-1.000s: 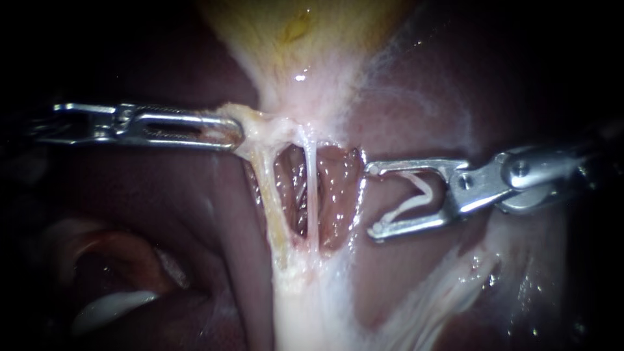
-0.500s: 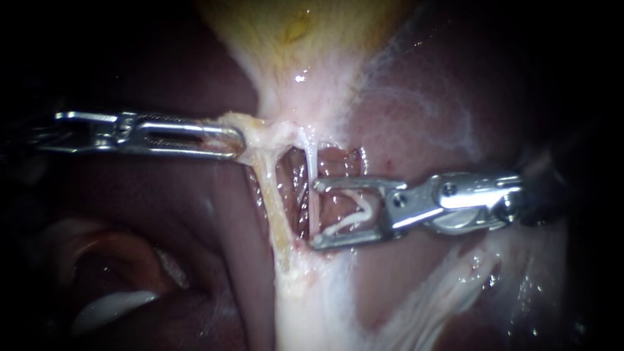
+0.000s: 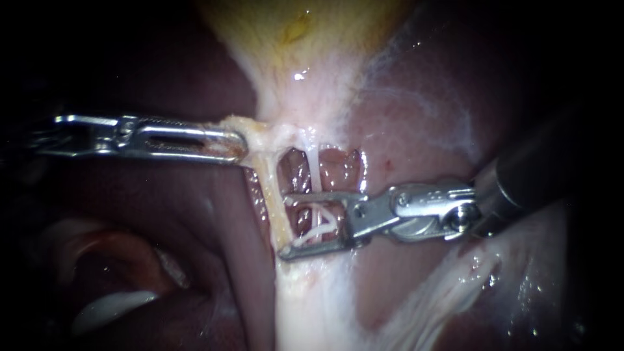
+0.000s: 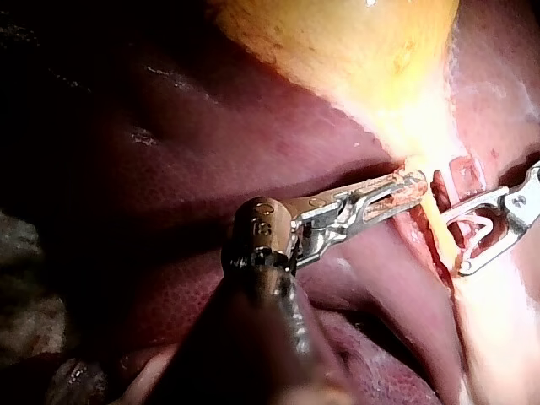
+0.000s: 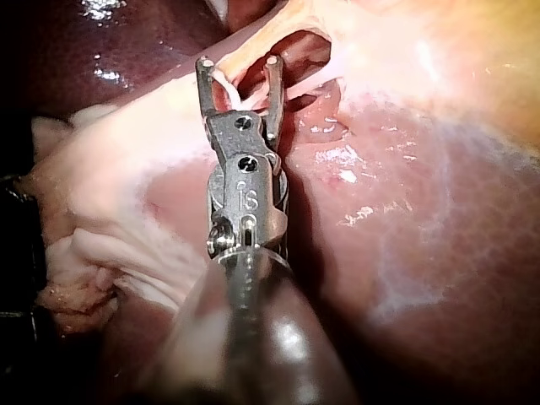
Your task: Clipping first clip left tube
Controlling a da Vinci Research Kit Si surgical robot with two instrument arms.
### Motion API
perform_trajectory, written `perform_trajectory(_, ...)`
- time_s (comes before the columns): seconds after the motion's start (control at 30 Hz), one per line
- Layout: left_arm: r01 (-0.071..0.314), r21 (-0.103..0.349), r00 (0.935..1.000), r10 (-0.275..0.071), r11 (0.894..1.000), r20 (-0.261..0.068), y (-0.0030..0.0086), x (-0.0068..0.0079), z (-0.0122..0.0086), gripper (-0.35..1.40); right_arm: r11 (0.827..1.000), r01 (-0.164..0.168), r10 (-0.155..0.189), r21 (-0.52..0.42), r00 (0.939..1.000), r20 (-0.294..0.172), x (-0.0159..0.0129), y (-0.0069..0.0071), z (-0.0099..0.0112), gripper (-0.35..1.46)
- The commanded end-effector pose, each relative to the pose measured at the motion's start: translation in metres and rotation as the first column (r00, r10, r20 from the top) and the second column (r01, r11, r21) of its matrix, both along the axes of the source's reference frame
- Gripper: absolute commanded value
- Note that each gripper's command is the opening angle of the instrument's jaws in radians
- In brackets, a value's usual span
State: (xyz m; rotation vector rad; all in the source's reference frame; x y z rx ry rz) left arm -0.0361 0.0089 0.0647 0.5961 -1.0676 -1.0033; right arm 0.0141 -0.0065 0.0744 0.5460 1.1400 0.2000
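Observation:
Two tubes run down from the pale yellow gallbladder (image 3: 305, 26): a thicker yellowish left tube (image 3: 265, 179) and a thin white right tube (image 3: 312, 166). My left instrument (image 3: 227, 142) is shut on the tissue at the top of the left tube and holds it out to the left; it also shows in the left wrist view (image 4: 405, 187). My right instrument (image 3: 285, 226) carries a white clip (image 3: 318, 224) between its wide-apart jaws. The jaws reach across the thin tube, and their tips lie at the left tube. The right wrist view shows the same instrument (image 5: 238, 63) and its clip (image 5: 224, 84).
Dark red liver (image 3: 416, 117) surrounds the dissected window between the tubes. A white band of tissue (image 3: 312, 305) runs down from where the tubes meet. Pale folds (image 3: 110, 305) lie at the lower right.
My right instrument has moved left with the clip, from beside the window, across the thin tube, to the left tube. My left instrument has kept its hold.

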Motion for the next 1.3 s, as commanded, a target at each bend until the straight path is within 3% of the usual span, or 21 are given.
perform_trajectory(0.03, 0.000, -0.001, 1.0000, 0.000, 1.000, -0.001, 0.0000, 0.0000, 0.0000, -0.35, 1.000, 0.004, -0.004, 0.009, 1.0000, -0.002, 0.0003, -0.0003, 0.0000, 0.49)
perform_trajectory(0.3, 0.000, -0.001, 1.0000, 0.000, 1.000, -0.001, 0.0000, -0.0001, 0.0001, -0.35, 0.999, 0.033, -0.032, 0.036, 0.9991, -0.028, 0.0014, -0.0010, -0.0001, 0.48)
perform_trajectory(0.47, 0.000, -0.001, 1.0000, 0.000, 1.000, -0.001, 0.0001, -0.0001, 0.0004, -0.35, 0.998, 0.030, -0.027, 0.060, 0.9987, -0.043, 0.0020, -0.0011, 0.0003, 0.48)
perform_trajectory(0.83, 0.000, -0.002, 1.0000, 0.000, 1.000, -0.001, 0.0001, -0.0002, 0.0005, -0.35, 0.989, 0.076, -0.065, 0.123, 0.9935, -0.094, 0.0034, -0.0022, 0.0016, 0.42)
perform_trajectory(1.03, 0.001, -0.002, 1.0000, -0.001, 1.000, -0.001, 0.0001, -0.0003, 0.0005, -0.35, 0.987, 0.071, -0.058, 0.144, 0.9943, -0.089, 0.0039, -0.0023, 0.0020, 0.37)
perform_trajectory(1.17, 0.001, -0.002, 1.0000, -0.001, 1.000, -0.001, 0.0001, -0.0003, 0.0005, -0.35, 0.985, 0.051, -0.039, 0.167, 0.9965, -0.073, 0.0038, -0.0022, 0.0021, 0.24)
perform_trajectory(1.3, 0.001, -0.002, 1.0000, -0.001, 1.000, -0.001, 0.0001, -0.0003, 0.0006, -0.35, 0.976, 0.023, -0.013, 0.217, 0.9987, -0.048, 0.0033, -0.0020, 0.0019, -0.15)
